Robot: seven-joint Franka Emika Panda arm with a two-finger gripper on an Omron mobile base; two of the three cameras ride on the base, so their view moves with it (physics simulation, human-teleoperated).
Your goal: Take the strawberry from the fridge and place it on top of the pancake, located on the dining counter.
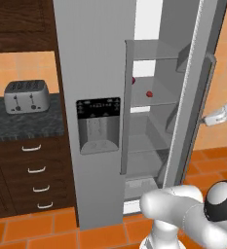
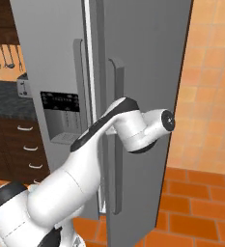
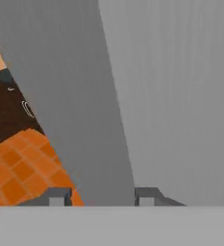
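Evidently the arm is busy with the fridge (image 1: 93, 112) door rather than with the fruit. In the left base view the right-hand door (image 1: 195, 92) stands swung open, and the gripper (image 1: 210, 118) reaches in from the right edge to meet that door's outer edge. In the hand view the two fingers (image 3: 149, 196) sit either side of a grey slab seen edge-on, which looks like the door's edge or its handle; they are well apart, stopped against its sides, apparently pinching it, though just which part they grip cannot be made out. Such a hold makes sense for pulling the door wide so the shelves are reachable.

Inside, the strawberry (image 1: 149, 94) lies as a small red speck on a middle shelf (image 1: 156, 102), well back from the opening and well apart from the gripper. A second red speck (image 1: 133, 80) shows near the door's inner edge, too small to identify. A toaster (image 1: 27, 96) sits on the dark tabletop (image 1: 27, 124) to the left. Fetching the berry is judged not yet begun.
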